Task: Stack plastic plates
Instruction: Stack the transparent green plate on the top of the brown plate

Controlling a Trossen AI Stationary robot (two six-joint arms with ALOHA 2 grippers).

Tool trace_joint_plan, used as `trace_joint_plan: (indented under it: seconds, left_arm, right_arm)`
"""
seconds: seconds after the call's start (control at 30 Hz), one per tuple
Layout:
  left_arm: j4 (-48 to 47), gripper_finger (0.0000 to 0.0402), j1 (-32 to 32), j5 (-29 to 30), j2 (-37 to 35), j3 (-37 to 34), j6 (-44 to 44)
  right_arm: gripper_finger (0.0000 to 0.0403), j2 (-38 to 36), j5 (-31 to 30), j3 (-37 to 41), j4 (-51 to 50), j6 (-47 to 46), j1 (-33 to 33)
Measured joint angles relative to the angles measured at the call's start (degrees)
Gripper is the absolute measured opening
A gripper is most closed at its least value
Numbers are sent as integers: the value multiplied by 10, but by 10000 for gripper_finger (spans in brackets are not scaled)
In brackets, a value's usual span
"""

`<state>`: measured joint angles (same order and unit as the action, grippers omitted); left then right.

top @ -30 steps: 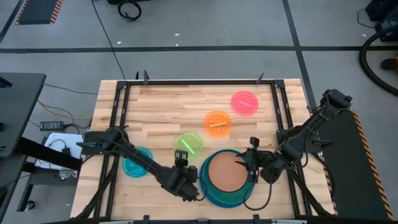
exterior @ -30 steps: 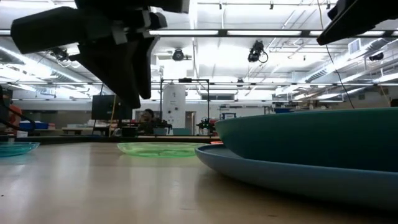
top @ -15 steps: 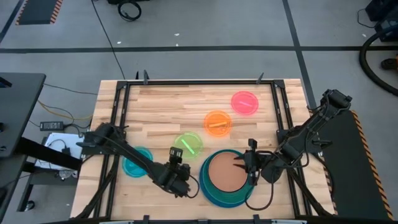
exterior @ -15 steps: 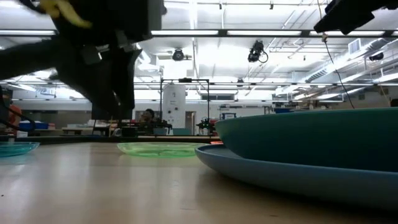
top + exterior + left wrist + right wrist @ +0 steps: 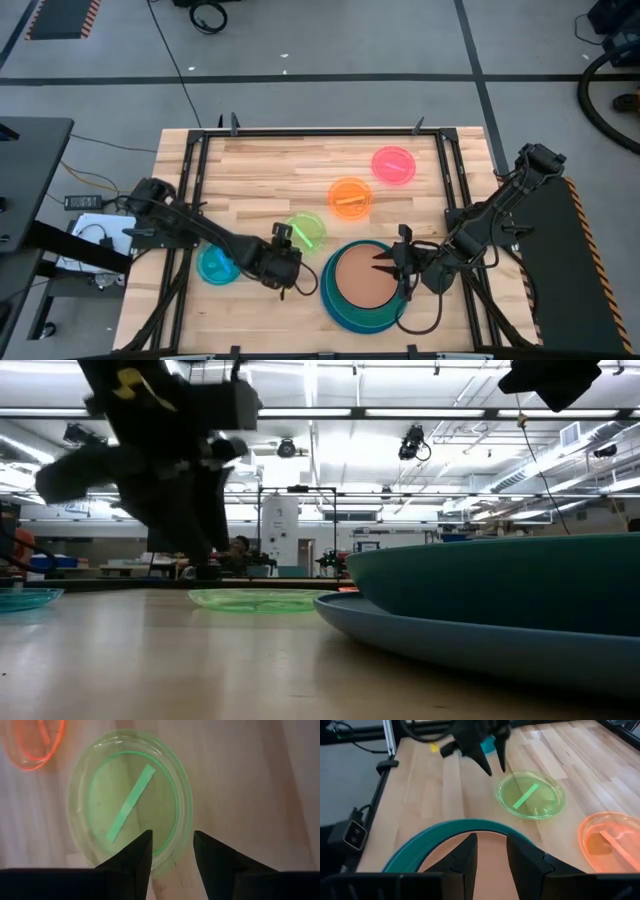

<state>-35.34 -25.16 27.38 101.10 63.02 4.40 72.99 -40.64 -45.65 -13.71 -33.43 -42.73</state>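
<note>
Left gripper has swung off the big stack's near-left edge and now sits just beside the lime-green plate, jaws spread, nothing in them (wrist view shows its near rim lined up between the fingers). Looks like the next pick. Right gripper has shifted only slightly: still over the tan-brown plate on the teal/blue stack, jaws spread, empty. Orange plate, pink plate and cyan plate lie loose on the table, so four smalls unstacked
</note>
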Motion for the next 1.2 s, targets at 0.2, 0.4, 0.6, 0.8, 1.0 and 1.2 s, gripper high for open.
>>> trace_joint_plan:
  seconds: [0.2, 0.4, 0.6, 0.8, 1.0, 1.2]
  left_arm:
    - [95, 150, 40, -39, 0, -36, -82]
    - [119, 150, 78, -82, -4, -37, -138]
    - [126, 150, 107, -163, -6, -37, -143]
    - [127, 150, 114, -187, -6, -37, -140]
    - [123, 150, 90, -186, -6, -37, -117]
    - [109, 150, 60, -131, 4, -37, -113]
  right_arm:
    - [114, 0, -26, 0, 9, -39, -22]
    - [114, 0, -48, 0, 10, -56, -49]
    - [114, 0, -48, 0, 3, -57, -57]
    - [114, 0, -48, 0, -5, -71, -57]
    - [114, 0, -71, 0, -6, -86, -56]
    - [114, 0, -78, 0, -21, -85, -44]
